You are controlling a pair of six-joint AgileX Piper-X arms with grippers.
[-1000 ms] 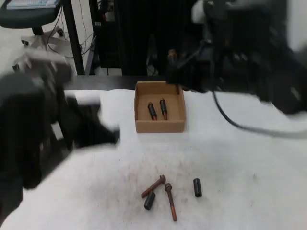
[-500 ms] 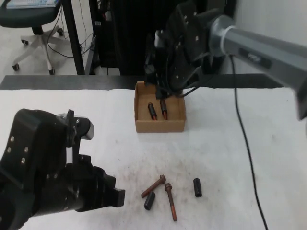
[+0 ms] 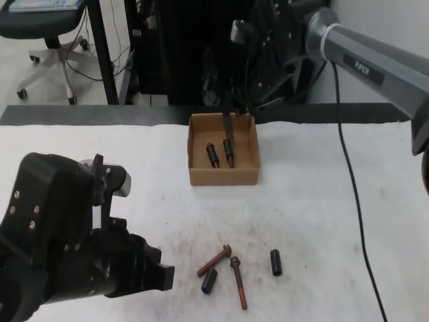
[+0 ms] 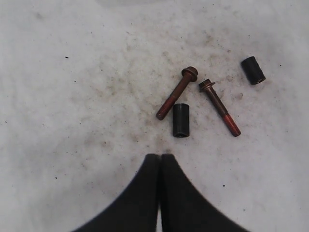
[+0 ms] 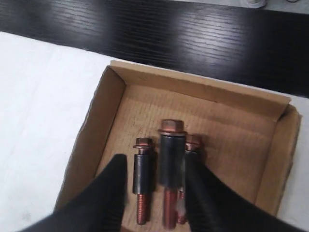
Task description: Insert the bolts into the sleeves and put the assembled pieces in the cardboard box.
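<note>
Cardboard box [image 3: 198, 176] at the middle of the bench's far edge, holding two assembled pieces side by side on its floor: left piece [image 3: 212, 155] and right piece [image 3: 228, 153], each a bolt seated in a dark sleeve. The right gripper [image 5: 155, 164] hangs over the box's far wall with its fingers apart. A third assembled piece [image 5: 171, 162] lies lengthwise between them, close against one finger with a gap to the other.

Toward the middle of the near edge, on the stained white cover [image 3: 322, 221], lie the loose parts. The first bolt [image 4: 176, 93] and second bolt [image 4: 219, 107] form a V with their heads near each other. One sleeve [image 4: 181, 120] lies between their shanks, just beside the first bolt's tip. The other sleeve [image 4: 253, 70] lies apart, toward the right edge.

The left gripper [image 4: 161, 162] hovers near these parts on their left-edge side, its fingers pressed together with nothing between them.
</note>
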